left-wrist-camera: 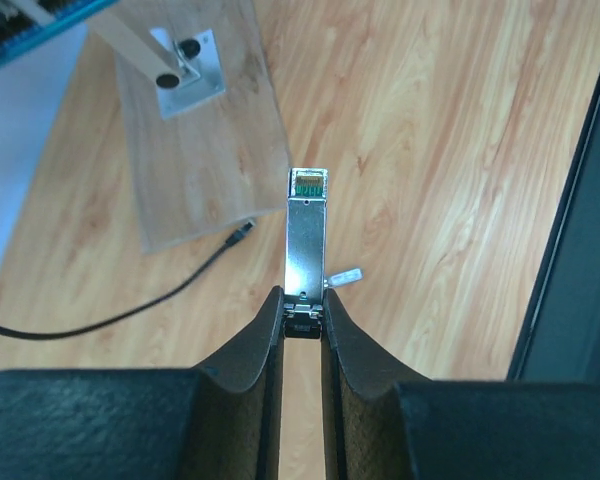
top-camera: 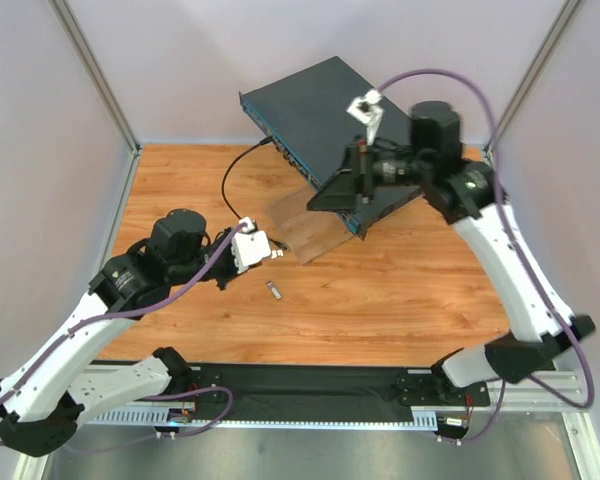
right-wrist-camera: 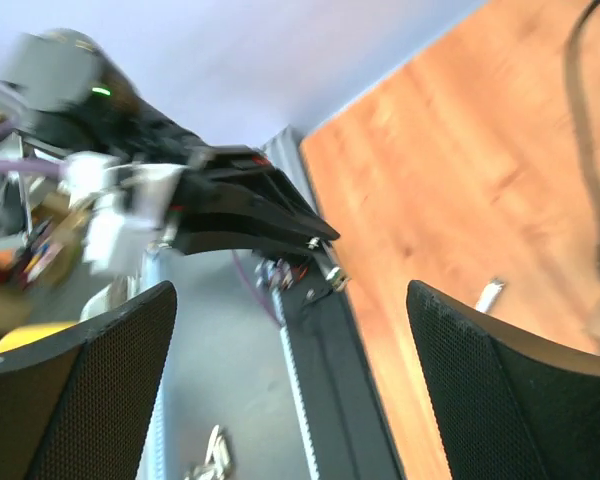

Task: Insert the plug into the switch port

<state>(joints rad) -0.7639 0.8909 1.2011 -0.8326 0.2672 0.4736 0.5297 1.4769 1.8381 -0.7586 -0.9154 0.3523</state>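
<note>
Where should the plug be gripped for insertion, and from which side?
By its dark rear end, from behind along its length, as the left gripper holds the plug now: the long metal body and contact end stick out free to enter the switch.

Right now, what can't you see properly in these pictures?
- Top view: ports on the switch too small to count; the right gripper covers part of that edge.
- Top view: small silver piece on the table, too small to name.
- Right wrist view: left arm blurred.
</note>
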